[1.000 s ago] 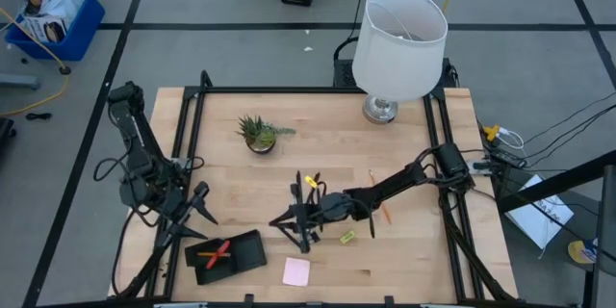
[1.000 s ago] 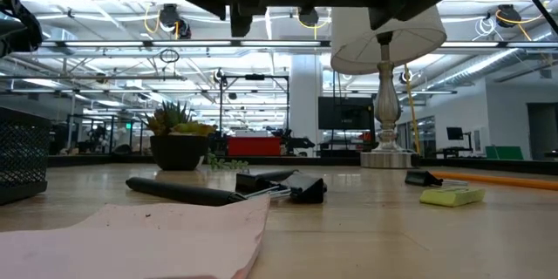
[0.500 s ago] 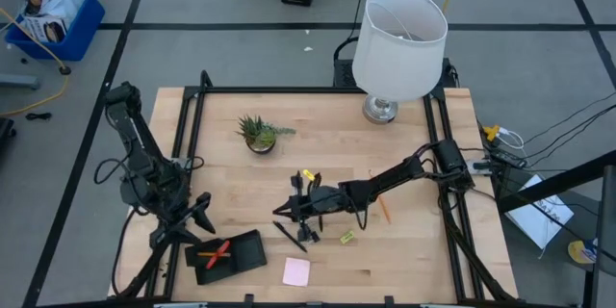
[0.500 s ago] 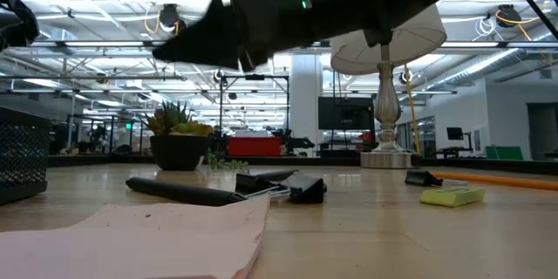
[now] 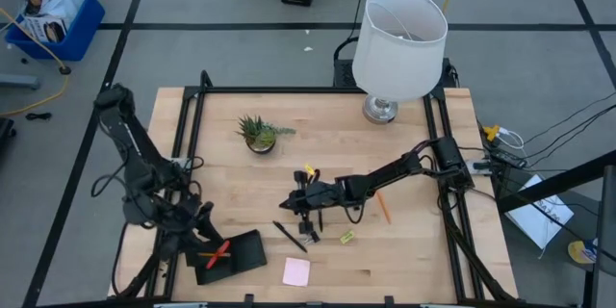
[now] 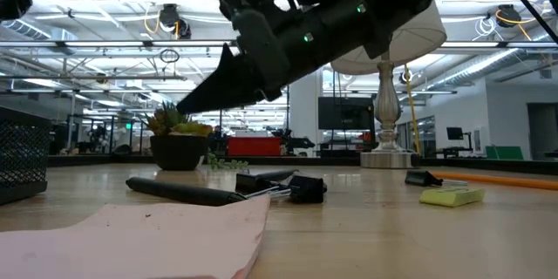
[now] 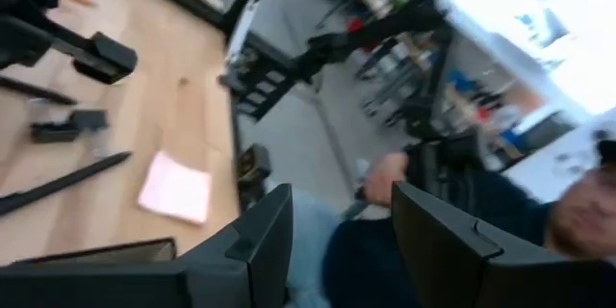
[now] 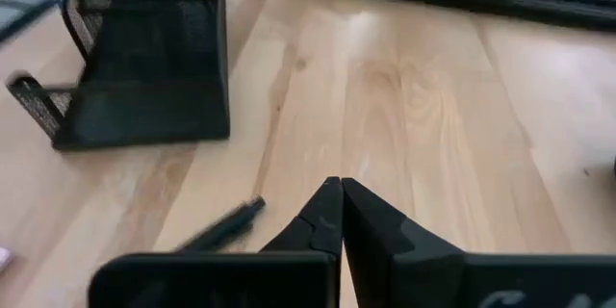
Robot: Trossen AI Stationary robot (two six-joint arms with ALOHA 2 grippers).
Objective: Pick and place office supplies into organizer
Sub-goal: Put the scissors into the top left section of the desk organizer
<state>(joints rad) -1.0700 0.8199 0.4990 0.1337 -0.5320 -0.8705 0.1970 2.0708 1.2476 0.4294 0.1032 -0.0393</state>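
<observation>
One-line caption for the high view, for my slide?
Right end effector shut, empty, above pen; left end effector at organizer containing scissors.

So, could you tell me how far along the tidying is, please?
Done: red-handled scissors lie in the organizer. In hand: nothing; the right gripper is shut and empty, and the left gripper is open by the organizer. Left: pen, clips, yellow-green block, pencil, pink pad.
</observation>
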